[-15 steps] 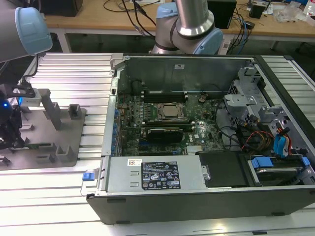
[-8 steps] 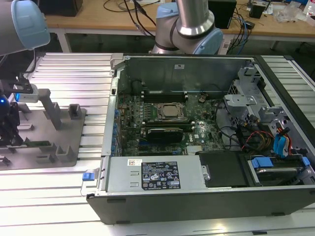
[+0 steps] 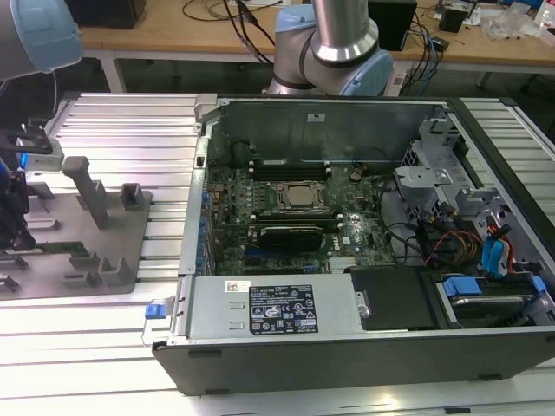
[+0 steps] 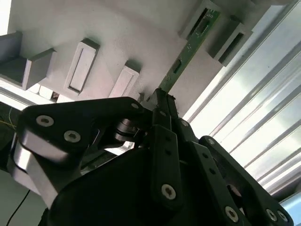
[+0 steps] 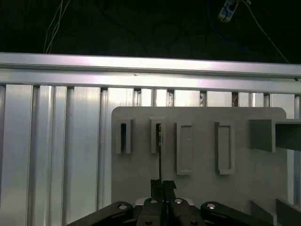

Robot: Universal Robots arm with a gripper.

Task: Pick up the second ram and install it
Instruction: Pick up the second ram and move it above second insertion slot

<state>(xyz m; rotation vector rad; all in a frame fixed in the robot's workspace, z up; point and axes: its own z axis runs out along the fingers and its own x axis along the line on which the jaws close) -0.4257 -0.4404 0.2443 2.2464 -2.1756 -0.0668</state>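
Observation:
The second ram [image 4: 186,52] is a thin green board held on edge just above the grey fixture plate [image 5: 202,188], lifted out of its slotted holders [image 4: 203,22]. In the first wrist view the second ram [image 5: 160,155] shows edge-on as a thin dark line running from a holder to the fingers. My gripper [image 4: 160,100] is shut on the middle of the stick, its dark fingertips [image 5: 156,184] pressed against both faces. In the exterior view my gripper [image 3: 12,227] hangs over the plate at that view's left, with the second ram [image 3: 54,247] low beside it.
An open computer case [image 3: 260,321] stands at the exterior view's middle, with the motherboard, a silver processor [image 3: 300,198] and dark slots [image 3: 290,163] near it. Grey posts [image 3: 89,191] rise from the fixture plate. The ribbed aluminium table [image 3: 130,121] lies all around. The arm's base [image 3: 334,52] is behind the case.

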